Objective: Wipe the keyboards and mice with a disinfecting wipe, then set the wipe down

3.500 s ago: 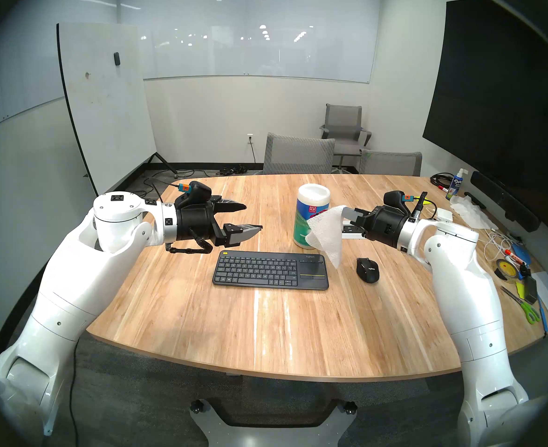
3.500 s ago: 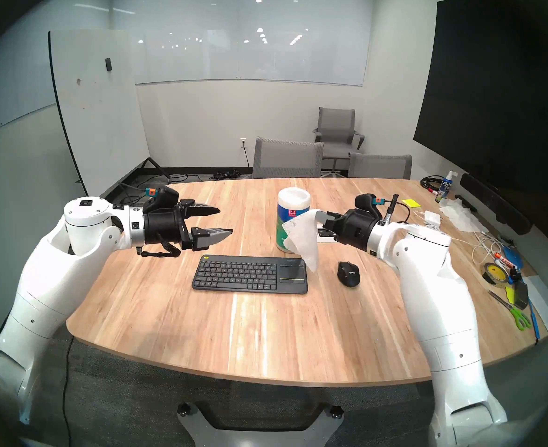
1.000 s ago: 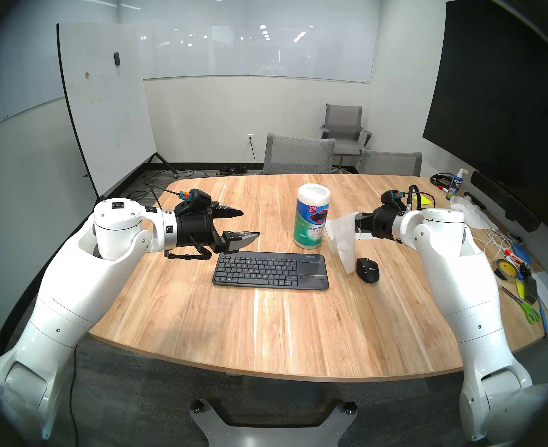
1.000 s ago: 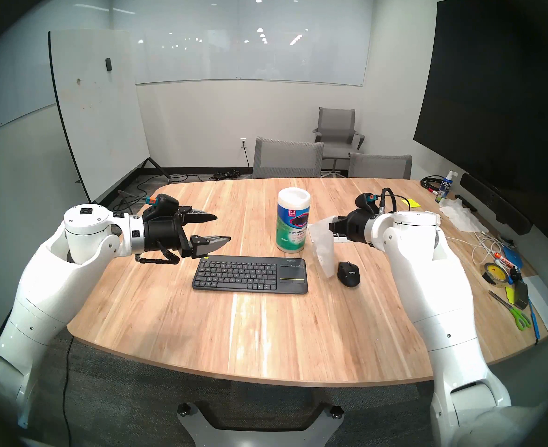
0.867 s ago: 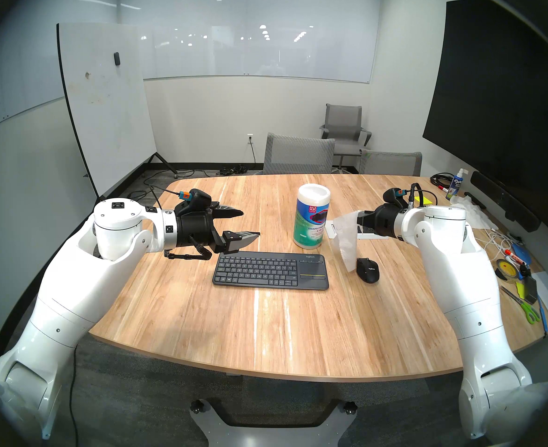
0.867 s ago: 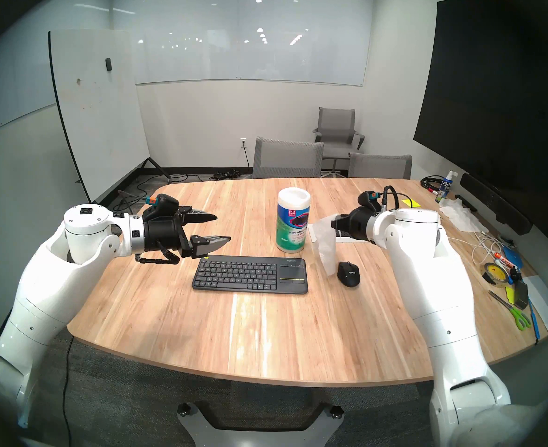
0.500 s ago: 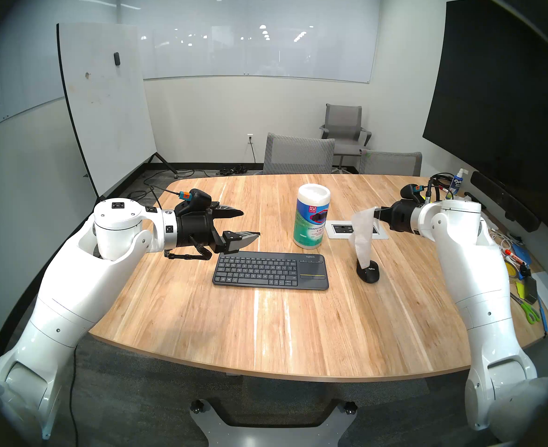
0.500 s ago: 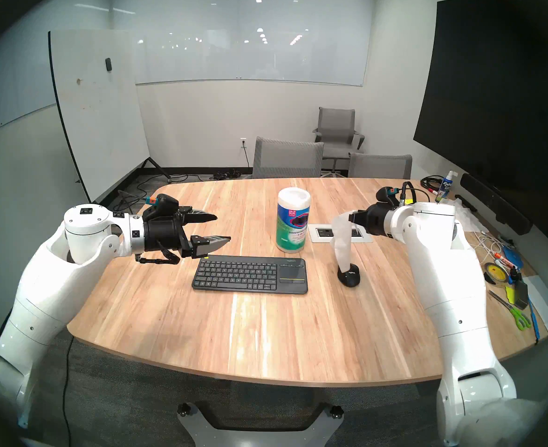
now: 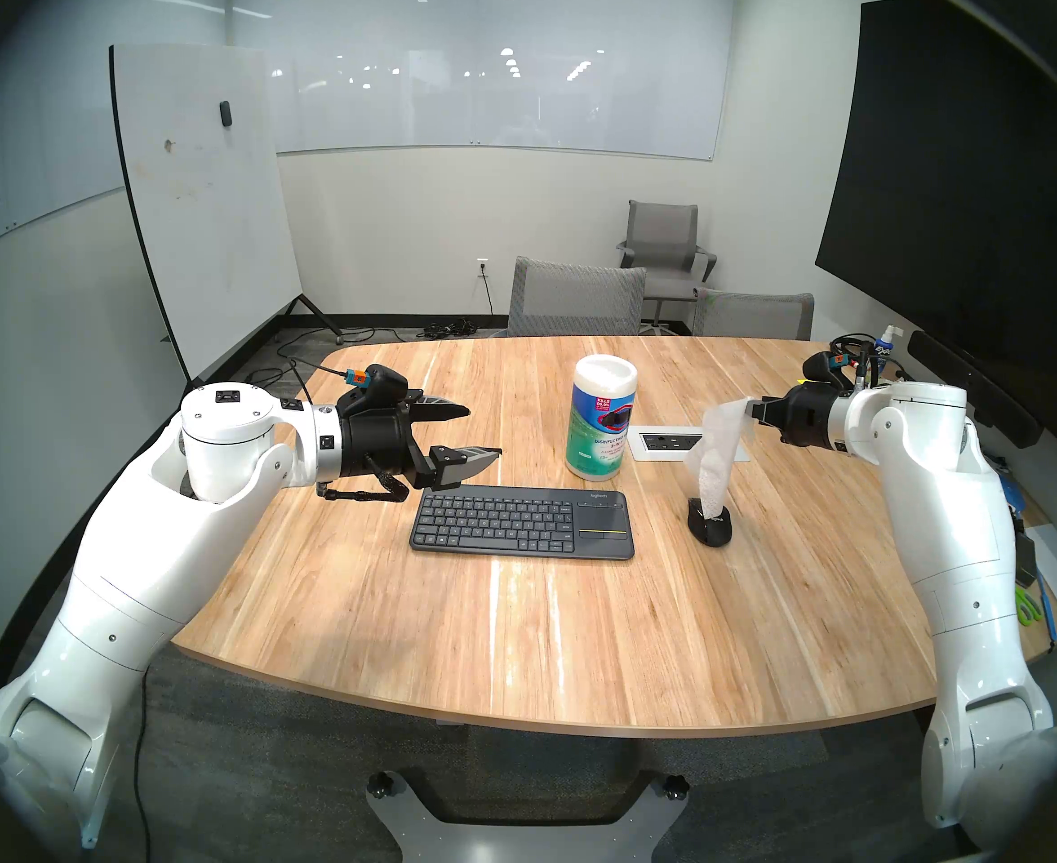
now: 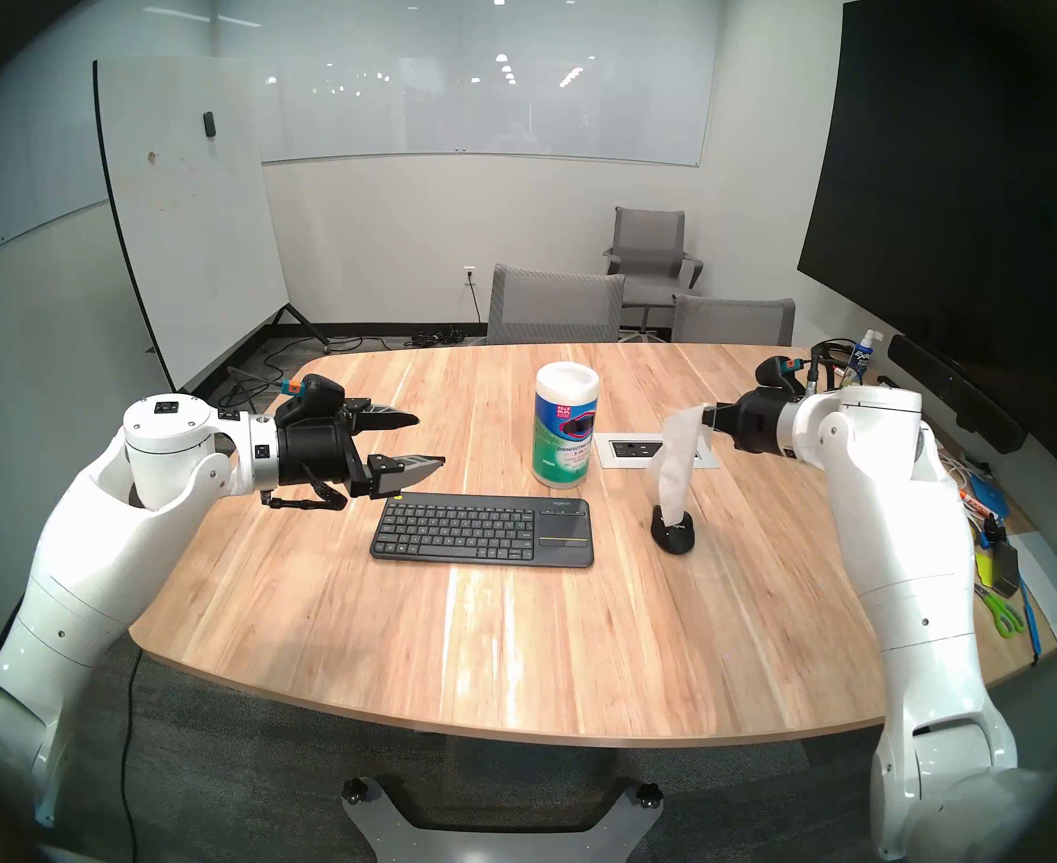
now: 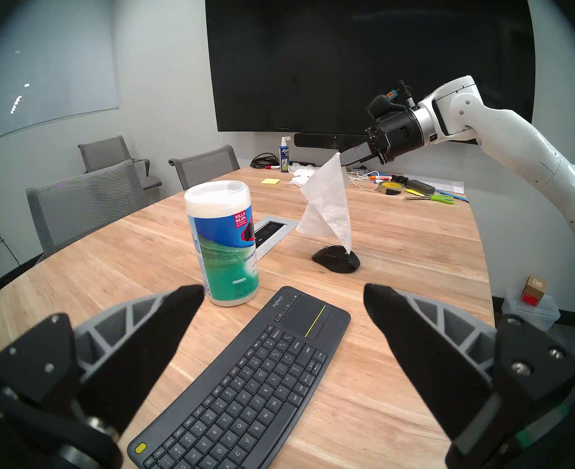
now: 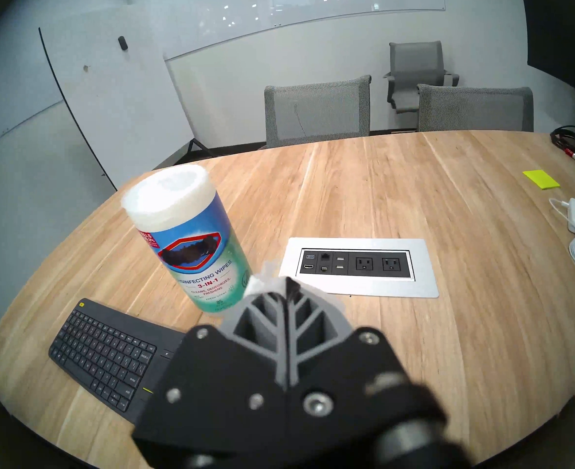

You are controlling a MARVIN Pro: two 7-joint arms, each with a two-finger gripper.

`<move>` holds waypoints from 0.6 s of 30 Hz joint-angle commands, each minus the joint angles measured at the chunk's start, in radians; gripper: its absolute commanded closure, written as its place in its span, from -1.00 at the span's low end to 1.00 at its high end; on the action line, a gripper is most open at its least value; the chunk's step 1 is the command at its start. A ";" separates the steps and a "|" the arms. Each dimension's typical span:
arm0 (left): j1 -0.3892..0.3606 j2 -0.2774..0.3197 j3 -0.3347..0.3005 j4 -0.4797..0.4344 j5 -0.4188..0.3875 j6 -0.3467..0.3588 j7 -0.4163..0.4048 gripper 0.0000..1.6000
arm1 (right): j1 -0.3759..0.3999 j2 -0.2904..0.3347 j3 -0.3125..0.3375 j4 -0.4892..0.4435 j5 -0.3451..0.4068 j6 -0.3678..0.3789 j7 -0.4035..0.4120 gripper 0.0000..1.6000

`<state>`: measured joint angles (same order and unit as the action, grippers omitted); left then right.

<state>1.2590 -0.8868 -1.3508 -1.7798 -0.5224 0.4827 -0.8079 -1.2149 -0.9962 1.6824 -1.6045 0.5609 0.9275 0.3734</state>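
Right gripper (image 9: 750,409), pinched on the thin white dotted wipe (image 9: 716,463), has swung toward frame right — the sheet's tip now dangles over the small black rounded mouse (image 9: 709,527).
Mouse wiping has not begun; the flat dark grey keyboard (image 9: 523,523) waits mid-frame, the left gripper (image 9: 479,435) gaping empty above its left end.

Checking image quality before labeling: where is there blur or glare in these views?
Right wrist view: the right gripper and wipe are soft, out of focus. Head views: ceiling-light streak glares on the table. Left wrist view: sharp on the keyboard. All have fisheye bending.
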 commanded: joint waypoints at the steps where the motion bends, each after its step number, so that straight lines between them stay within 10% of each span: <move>1: -0.010 -0.001 -0.008 -0.018 -0.003 -0.002 0.001 -1.00 | -0.041 0.055 0.041 -0.023 0.017 -0.013 0.056 1.00; 18: -0.010 -0.001 -0.008 -0.018 -0.003 -0.002 0.001 -1.00 | -0.164 0.095 0.034 -0.066 0.007 -0.050 0.146 1.00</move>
<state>1.2591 -0.8872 -1.3509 -1.7799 -0.5224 0.4827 -0.8079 -1.3159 -0.9306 1.7193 -1.6312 0.5764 0.9059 0.4870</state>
